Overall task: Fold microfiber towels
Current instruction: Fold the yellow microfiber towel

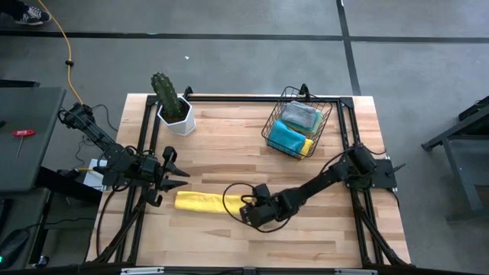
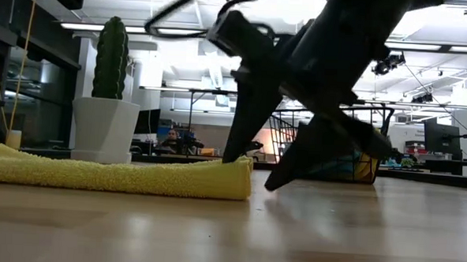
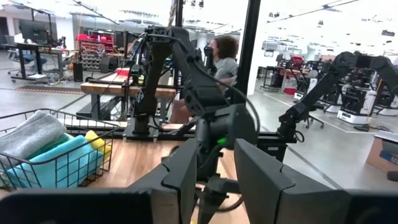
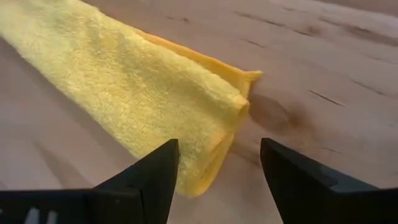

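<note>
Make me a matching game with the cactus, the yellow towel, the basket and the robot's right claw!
Things:
1. cactus
2. yellow towel
3. wire basket
4. right gripper

States:
A. holds grey, teal and yellow cloths
B. open, at the towel's end
C. standing in a white pot
D. lying folded long on the table

Pairs: 1-C, 2-D, 3-A, 4-B

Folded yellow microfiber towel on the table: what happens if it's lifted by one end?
The folded yellow microfiber towel looks soft and floppy: it would likely droop. Its loose layered edges may unfold. It looks thin, so probably light, and should drag rather than roll.
</note>
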`<state>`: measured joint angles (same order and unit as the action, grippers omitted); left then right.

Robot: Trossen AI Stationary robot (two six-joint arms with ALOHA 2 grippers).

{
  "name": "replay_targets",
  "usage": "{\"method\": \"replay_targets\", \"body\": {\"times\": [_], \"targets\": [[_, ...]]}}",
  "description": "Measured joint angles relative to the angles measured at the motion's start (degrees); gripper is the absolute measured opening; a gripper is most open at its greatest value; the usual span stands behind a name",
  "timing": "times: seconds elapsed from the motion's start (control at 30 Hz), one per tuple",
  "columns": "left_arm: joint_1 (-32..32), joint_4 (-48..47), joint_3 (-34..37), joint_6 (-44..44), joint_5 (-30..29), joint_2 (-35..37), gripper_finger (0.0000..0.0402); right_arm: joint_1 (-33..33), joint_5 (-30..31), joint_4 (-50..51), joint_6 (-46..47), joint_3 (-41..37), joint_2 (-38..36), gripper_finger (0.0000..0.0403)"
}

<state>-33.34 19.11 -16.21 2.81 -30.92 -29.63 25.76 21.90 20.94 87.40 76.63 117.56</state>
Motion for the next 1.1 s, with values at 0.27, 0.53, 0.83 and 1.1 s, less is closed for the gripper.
{"method": "replay_targets", "body": {"times": [0.27,0.53,0.83,1.1], "targets": [[0.0,0.0,0.0,0.0,0.01,0.0,0.0099,-1.83,-3.05,-7.48,-1.42,-1.76,1.44,0.022],[-0.04,-0.04,0.0,0.0,0.02,0.0,0.0099,-2.12,-2.43,-5.53,-3.6,-1.49,3.47,0.0169],[-0.02,-0.55,0.0,0.0,0.02,-0.02,0.0099,-2.36,-2.99,11.58,-11.17,-1.45,1.24,0.0016],[-0.02,-1.85,0.0,0.54,0.3,0.0,0.0099,-1.2,-1.57,37.34,-3.73,-2.13,-5.34,0.0005]]}}
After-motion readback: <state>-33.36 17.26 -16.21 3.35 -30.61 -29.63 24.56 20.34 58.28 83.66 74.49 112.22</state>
